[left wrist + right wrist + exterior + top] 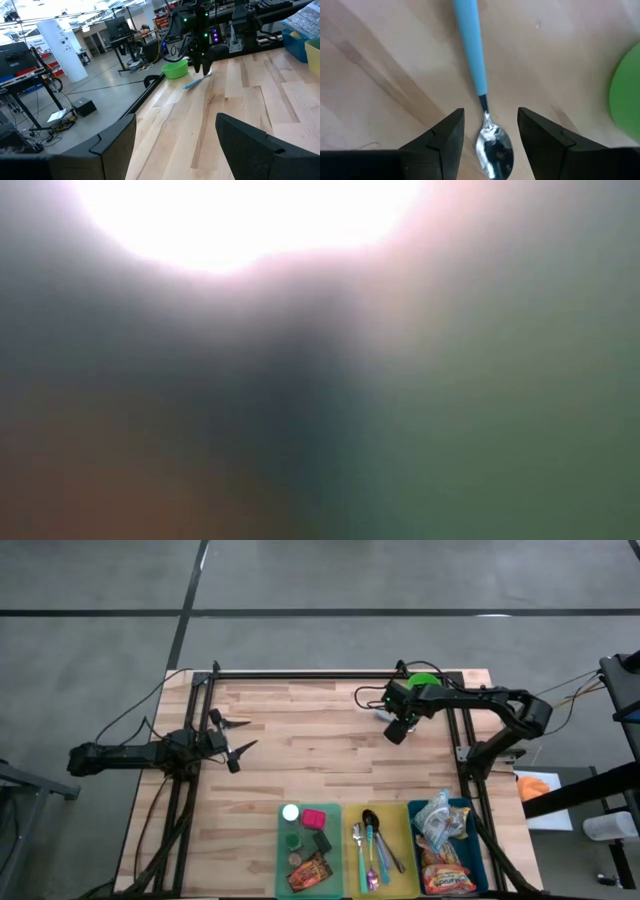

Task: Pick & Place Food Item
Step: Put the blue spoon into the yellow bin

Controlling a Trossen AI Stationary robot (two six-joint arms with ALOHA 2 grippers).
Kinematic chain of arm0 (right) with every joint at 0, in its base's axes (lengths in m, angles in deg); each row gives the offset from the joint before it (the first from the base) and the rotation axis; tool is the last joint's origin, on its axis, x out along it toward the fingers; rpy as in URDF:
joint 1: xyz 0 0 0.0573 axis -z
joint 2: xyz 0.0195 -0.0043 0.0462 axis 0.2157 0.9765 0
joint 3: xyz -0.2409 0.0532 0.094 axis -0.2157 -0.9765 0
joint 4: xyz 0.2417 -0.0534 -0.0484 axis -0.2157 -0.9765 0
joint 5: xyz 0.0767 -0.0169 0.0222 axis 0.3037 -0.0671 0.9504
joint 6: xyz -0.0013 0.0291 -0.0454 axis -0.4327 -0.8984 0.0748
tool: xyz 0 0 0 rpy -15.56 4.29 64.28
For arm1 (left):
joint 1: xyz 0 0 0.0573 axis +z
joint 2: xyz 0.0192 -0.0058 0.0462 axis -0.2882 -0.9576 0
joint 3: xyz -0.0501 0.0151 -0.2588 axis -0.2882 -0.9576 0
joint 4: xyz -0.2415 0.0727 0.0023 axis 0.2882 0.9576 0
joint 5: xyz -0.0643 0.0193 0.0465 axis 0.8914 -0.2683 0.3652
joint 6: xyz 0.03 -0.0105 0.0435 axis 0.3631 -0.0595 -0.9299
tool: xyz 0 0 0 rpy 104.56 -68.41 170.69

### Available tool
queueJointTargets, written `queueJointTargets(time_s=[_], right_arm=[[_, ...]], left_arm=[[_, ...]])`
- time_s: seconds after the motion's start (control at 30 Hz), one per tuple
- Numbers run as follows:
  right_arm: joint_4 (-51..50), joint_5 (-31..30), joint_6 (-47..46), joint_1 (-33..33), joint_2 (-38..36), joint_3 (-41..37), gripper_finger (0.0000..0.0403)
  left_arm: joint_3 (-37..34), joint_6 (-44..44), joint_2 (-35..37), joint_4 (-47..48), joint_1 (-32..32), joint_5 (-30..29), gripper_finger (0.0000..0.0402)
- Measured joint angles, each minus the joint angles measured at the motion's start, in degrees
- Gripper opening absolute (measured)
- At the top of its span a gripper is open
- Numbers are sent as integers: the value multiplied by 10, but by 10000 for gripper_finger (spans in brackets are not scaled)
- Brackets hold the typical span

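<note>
Both arms I drive are dark, near-black linkages of slim tubular segments joined by bulkier joint housings. The left arm (130, 754) ends in a left gripper (236, 744) whose two fingers (237, 723) are thin, pointed and black. The right arm (500, 710) carries a chunkier wrist block; thin dark cables run from it, and green indicator lights glow on its housing in the left wrist view. The right gripper (487, 137) has two matte black fingers (447, 137) with flat, angular, wedge-shaped faces and sharp bevelled edges. Seen from its own wrist, the left arm's fingers (260, 145) are broad, smooth, dark plates.
</note>
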Motion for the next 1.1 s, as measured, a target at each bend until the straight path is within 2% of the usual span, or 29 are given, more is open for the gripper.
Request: queueJointTargets(time_s=[0.57,1.1], right_arm=[[-3,57,60,47,63,17,183],[-10,81,57,48,64,20,182]], left_arm=[[0,-2,0,0,0,0,275],[0,-1,0,0,0,0,275]])
